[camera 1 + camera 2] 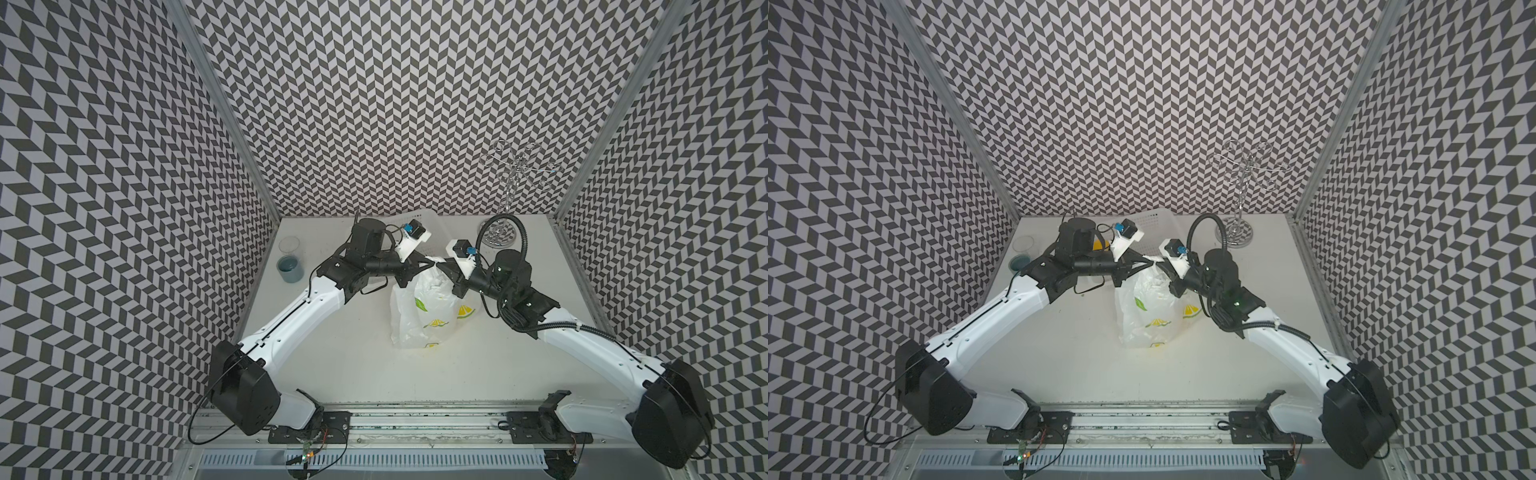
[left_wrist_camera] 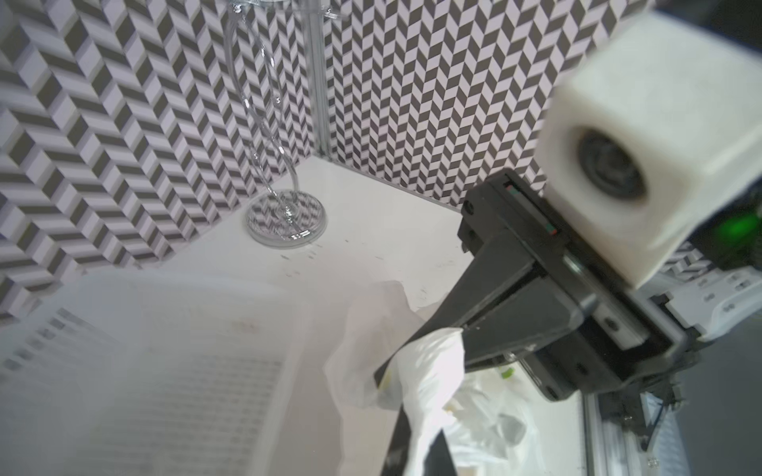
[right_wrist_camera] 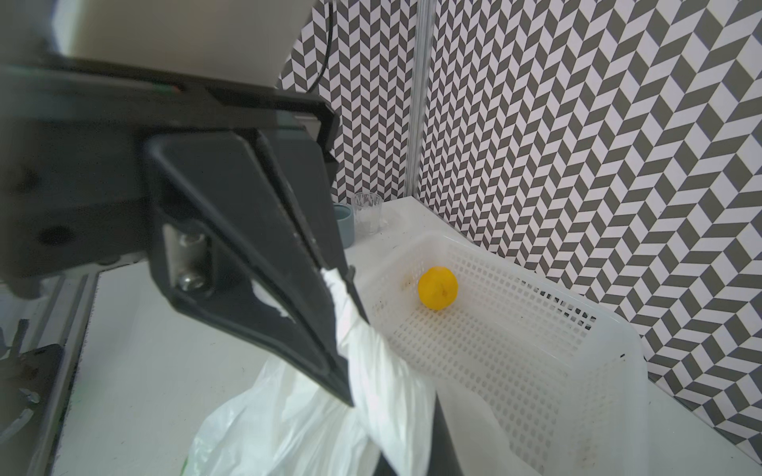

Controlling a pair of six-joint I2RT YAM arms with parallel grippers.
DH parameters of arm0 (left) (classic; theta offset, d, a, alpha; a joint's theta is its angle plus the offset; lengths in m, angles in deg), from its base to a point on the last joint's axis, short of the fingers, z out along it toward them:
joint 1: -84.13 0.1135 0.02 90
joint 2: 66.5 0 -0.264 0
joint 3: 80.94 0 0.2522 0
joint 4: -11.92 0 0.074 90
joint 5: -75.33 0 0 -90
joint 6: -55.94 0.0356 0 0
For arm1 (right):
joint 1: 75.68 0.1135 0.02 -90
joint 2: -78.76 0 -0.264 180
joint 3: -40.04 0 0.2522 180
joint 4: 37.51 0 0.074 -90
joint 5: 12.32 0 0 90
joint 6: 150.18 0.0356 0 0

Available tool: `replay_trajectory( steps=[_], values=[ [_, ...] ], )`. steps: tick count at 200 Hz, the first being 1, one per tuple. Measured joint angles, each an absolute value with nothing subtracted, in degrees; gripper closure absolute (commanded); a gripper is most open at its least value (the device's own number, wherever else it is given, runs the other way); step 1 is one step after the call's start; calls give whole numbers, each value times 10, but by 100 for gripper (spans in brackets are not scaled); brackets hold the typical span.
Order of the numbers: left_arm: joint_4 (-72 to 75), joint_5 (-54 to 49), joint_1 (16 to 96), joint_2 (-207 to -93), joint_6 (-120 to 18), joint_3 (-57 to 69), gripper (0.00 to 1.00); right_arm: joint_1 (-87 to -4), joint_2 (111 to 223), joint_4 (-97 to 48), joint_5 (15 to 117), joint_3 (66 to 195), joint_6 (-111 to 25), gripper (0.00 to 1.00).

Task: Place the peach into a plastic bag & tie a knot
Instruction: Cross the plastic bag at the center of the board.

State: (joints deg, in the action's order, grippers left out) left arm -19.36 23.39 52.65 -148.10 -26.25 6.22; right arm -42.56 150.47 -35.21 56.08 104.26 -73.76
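Observation:
The plastic bag (image 1: pixel 424 311) (image 1: pixel 1146 307) stands crumpled in mid-table, white with lemon prints, and its top is drawn up to a twisted point. My left gripper (image 1: pixel 430 262) (image 1: pixel 1148 261) comes in from the left and is shut on that twisted top. My right gripper (image 1: pixel 442 262) (image 1: pixel 1161 262) meets it from the right and is shut on a handle strand too. In the left wrist view, white film (image 2: pixel 433 371) runs between my left gripper's fingers (image 2: pixel 398 445). The right wrist view shows the bag's strand (image 3: pixel 371 371) pinched in my right gripper (image 3: pixel 412 453). The peach is hidden.
A white perforated basket (image 1: pixel 415 218) (image 3: pixel 635 342) sits behind the bag at the back wall, with a round yellow fruit (image 3: pixel 438 287) in it. A blue cup (image 1: pixel 290 259) stands at the back left. A chrome wire stand (image 1: pixel 498 237) (image 2: pixel 284 222) is at the back right.

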Motion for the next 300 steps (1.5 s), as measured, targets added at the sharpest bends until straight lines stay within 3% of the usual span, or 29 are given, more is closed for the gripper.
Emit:
replay_trajectory(
  steps=[93, 127, 183, 221, 300],
  values=[
    [-159, 236, 536, -1442, -262, 18, 100, -433, 1506, -221, 498, 1123, -742, 46],
    [-150, 241, 535, -1440, -262, 15, 100, -432, 1523, -187, 505, 1138, -748, 41],
    [-150, 242, 533, -1440, -262, 15, 100, -421, 1533, -152, 532, 1152, -768, 42],
    [-149, 242, 529, -1440, -264, 15, 100, -412, 1544, -141, 550, 1167, -778, 49],
    [-149, 238, 522, -1440, -264, 15, 100, -402, 1559, -135, 589, 1185, -792, 77]
  ],
)
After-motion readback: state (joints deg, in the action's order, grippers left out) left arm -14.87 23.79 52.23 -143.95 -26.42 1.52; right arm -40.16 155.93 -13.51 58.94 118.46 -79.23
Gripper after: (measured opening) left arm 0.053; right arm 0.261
